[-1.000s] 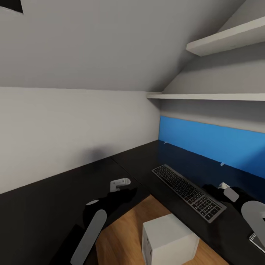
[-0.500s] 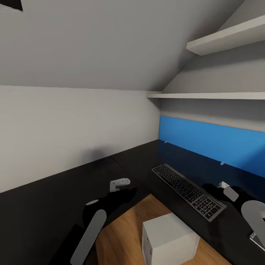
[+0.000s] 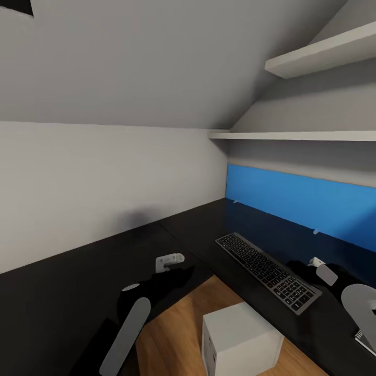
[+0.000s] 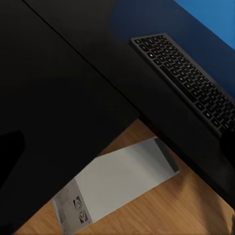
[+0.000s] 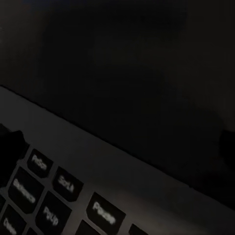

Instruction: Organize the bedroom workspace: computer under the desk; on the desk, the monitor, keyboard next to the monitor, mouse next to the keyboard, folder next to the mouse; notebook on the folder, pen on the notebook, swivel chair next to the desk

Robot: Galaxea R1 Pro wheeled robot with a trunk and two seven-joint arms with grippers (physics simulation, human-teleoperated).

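Nothing moved; keyboard [image 3: 267, 272] near desk [image 3: 78, 277] edge.

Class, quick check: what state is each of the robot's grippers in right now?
Left gripper: cannot be told; it hangs above the desk, holding nothing visible.
Right gripper: cannot be told; it sits by the keyboard.

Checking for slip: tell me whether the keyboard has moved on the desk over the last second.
No. The keyboard lies at the same spot on the desk, unchanged against the blue back panel; only the camera shifted slightly.

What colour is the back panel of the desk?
Bright blue back panel; the head view shows it best.
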